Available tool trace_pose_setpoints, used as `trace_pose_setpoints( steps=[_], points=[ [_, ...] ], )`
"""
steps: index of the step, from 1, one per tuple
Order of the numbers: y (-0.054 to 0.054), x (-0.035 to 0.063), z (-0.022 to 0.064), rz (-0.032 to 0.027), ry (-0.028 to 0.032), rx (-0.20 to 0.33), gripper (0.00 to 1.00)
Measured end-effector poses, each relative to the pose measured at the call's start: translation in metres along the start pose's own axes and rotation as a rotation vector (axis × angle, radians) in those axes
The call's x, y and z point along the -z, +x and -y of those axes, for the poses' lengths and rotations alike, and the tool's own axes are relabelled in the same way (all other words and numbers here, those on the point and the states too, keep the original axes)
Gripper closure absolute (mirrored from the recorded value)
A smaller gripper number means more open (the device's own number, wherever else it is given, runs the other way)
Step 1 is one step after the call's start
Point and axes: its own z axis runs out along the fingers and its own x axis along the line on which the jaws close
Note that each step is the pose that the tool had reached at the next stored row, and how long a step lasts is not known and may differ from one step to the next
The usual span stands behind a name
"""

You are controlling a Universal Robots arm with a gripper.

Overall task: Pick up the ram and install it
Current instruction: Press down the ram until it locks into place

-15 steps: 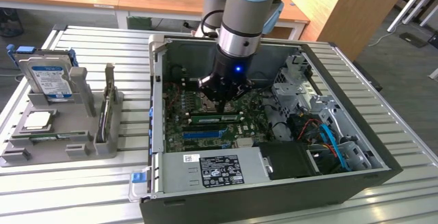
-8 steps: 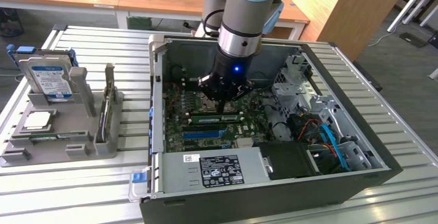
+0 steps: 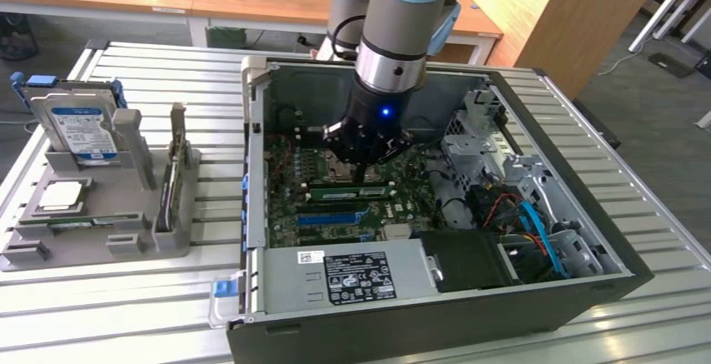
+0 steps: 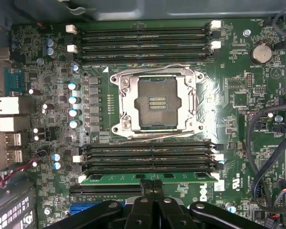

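Observation:
The ram [image 4: 133, 177] is a long green stick lying in the memory slot of the motherboard [image 4: 238, 100] that is closest to my fingers. In the exterior view the ram [image 3: 346, 190] sits just below the empty processor socket [image 3: 333, 162] inside the open computer case [image 3: 258, 172]. My gripper [image 4: 152, 187] is shut, its black fingertips pressed together right at the stick's upper edge near its middle. I cannot tell whether they touch it. From outside, the gripper [image 3: 370, 174] points straight down into the case.
The other memory slots [image 4: 143, 40] around the open processor socket [image 4: 155, 101] stand empty. A grey holder [image 3: 122, 239] at the exterior view's left carries a blue-labelled hard drive [image 3: 80, 131] and a square processor chip [image 3: 62, 196]. Cables [image 3: 534, 222] and a power supply [image 3: 345, 276] crowd the case.

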Motion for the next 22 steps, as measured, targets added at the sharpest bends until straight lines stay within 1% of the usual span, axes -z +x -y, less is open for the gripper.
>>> trace_pose_setpoints(
  steps=[6, 11, 13, 19, 22],
  points=[
    [-0.0060, 0.0001, -0.0003, 0.0003, -0.0001, -0.002, 0.90],
    [-0.0062, 0.0003, -0.0004, 0.0003, -0.0003, -0.003, 0.90],
    [-0.0062, 0.0011, -0.0004, 0.0002, -0.0012, -0.003, 0.90],
    [-0.0061, 0.0045, -0.0002, -0.0003, -0.0013, -0.003, 0.90],
    [-0.0061, 0.0046, -0.0002, -0.0002, -0.0014, -0.003, 0.90]
  ],
)
